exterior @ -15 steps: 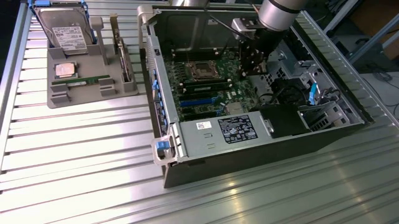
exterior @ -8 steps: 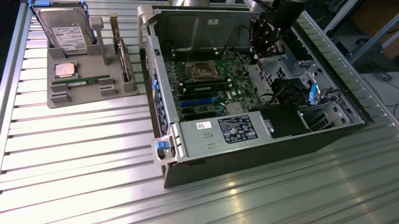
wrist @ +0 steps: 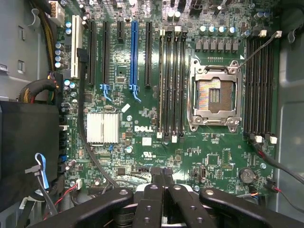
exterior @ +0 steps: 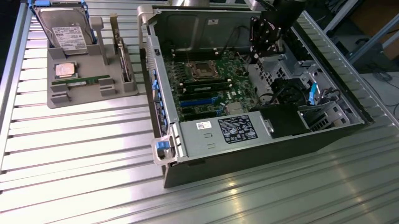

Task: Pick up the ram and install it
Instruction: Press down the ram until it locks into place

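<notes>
Above motherboard, arm's jaws shut, empty.

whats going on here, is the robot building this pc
A robot arm hangs over the open computer case, its tool shut and holding nothing, with the wrist camera looking onto the motherboard. The CPU socket is open and empty, and the memory slots beside it look unfilled. The ram lies in the grey parts tray at the exterior view's left, beside the hard drive and the CPU chip.
</notes>
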